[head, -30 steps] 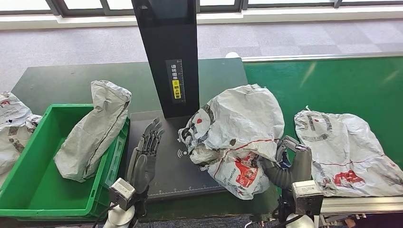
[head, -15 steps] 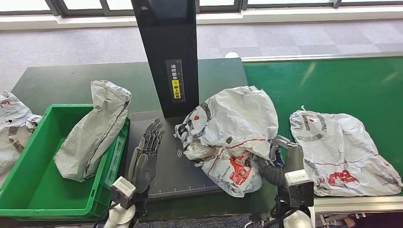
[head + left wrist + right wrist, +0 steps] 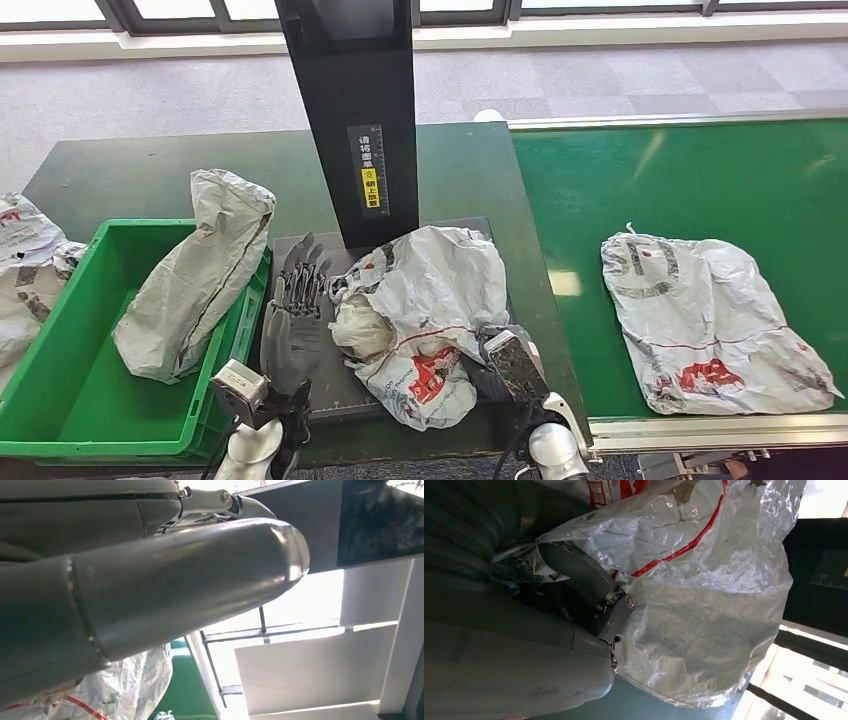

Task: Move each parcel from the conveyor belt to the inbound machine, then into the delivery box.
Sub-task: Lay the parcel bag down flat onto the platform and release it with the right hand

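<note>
A crumpled white parcel point(image 3: 420, 315) with red print lies on the black scan plate point(image 3: 337, 388) of the inbound machine, in front of its dark column point(image 3: 350, 110). My right hand point(image 3: 505, 365) grips the parcel's right side from the near side and is partly hidden by it. In the right wrist view the thumb point(image 3: 576, 577) presses into the bag point(image 3: 709, 610). My left hand point(image 3: 295, 310) stands open with fingers spread at the plate's left edge, just beside the parcel. A second parcel point(image 3: 710, 320) lies flat on the green conveyor belt point(image 3: 700, 180).
The green delivery box point(image 3: 60, 400) stands left of the plate, with a grey parcel point(image 3: 195, 275) leaning against its right wall. More bagged parcels point(image 3: 25, 270) lie at the far left. The dark table point(image 3: 150, 180) extends behind the box.
My right hand has pulled the parcel left and down onto the scan plate. The left hand shifted slightly left. The parcel on the belt has moved a little left.
</note>
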